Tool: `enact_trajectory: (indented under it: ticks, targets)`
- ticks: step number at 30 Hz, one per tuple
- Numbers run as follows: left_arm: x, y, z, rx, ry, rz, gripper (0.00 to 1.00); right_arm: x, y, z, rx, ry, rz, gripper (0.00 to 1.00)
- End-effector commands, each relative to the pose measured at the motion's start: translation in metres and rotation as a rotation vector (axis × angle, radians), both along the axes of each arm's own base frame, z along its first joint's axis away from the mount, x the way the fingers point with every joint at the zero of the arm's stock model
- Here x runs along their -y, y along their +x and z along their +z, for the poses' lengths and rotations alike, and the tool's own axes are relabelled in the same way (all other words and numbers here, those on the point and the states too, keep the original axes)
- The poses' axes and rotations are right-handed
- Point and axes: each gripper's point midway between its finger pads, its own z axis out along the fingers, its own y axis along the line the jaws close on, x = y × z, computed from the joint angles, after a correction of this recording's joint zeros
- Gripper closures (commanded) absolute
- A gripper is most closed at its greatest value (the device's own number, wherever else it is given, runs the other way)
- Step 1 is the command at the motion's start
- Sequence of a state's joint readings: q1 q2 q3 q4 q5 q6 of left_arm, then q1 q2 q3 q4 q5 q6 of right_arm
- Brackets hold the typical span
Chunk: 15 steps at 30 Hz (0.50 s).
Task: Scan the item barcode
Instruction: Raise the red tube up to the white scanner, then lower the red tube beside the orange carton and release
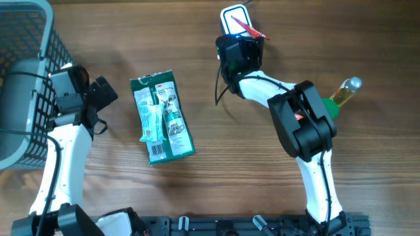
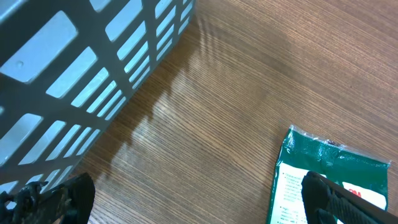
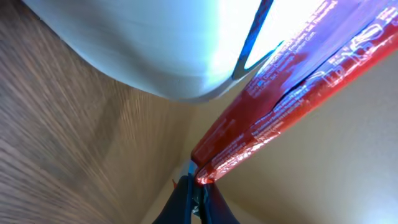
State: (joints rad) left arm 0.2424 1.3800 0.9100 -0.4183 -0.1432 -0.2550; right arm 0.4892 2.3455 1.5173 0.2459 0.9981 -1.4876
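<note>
Right wrist view is mostly blown out: the right tool point(image 3: 198, 190) is pinched shut on the corner of a red packet point(image 3: 267, 118), whose small print is too blurred to read. Behind it looms a white object point(image 3: 155, 50) with a rounded edge, overexposed; whether it is joined to the red film I cannot tell. From overhead, both sit at the far edge of the bench point(image 1: 223, 170), the white object just inside the frame's top, and the wrist covers much of the packet.

A green packet point(image 1: 162, 118) lies flat on the bench between the two arms, apart from both. The left tool point(image 2: 196, 193) stands wide open and holds nothing; only its two fingertips point(image 2: 68, 199) show at the bottom of the left wrist view, with one corner of the green packet there. A grey basket point(image 1: 56, 46) runs out of frame at the left. A green-capped bottle point(image 1: 346, 90) is half hidden behind the right arm.
</note>
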Motion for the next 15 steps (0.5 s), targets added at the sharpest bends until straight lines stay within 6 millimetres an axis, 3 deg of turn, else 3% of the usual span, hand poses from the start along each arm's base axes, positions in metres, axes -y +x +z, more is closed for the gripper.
enact_trajectory:
  ticks: [1, 4, 6, 7, 10, 11, 13, 15]
  targets:
    - [-0.001, 0.003, 0.008, 0.02, 0.009, -0.01, 0.0, -0.013, -0.002, -0.012, -0.045, -0.013, 0.043, 0.96]
    - [-0.001, 0.003, 0.008, 0.02, 0.009, -0.01, 0.0, -0.011, -0.006, -0.019, -0.096, -0.047, 0.047, 0.96]
    - [-0.001, 0.003, 0.008, 0.02, 0.01, -0.01, 0.0, -0.011, -0.005, -0.011, -0.056, -0.006, 0.03, 0.96]
    - [-0.001, 0.003, 0.008, 0.02, 0.01, -0.01, 0.0, -0.011, -0.005, 0.0, -0.015, 0.036, 0.013, 0.96]
    - [-0.001, 0.003, 0.008, 0.02, 0.009, -0.01, 0.0, -0.01, -0.007, 0.069, 0.183, 0.265, -0.045, 0.96]
    - [-0.001, 0.003, 0.008, 0.02, 0.01, -0.01, 0.0, -0.01, -0.011, 0.083, 0.199, 0.322, -0.051, 0.96]
    - [-0.001, 0.003, 0.008, 0.02, 0.01, -0.01, 0.0, -0.006, -0.039, 0.116, 0.175, 0.521, -0.08, 0.96]
    - [-0.001, 0.003, 0.008, 0.02, 0.01, -0.01, 0.0, -0.01, -0.074, 0.118, 0.09, 0.807, -0.154, 0.96]
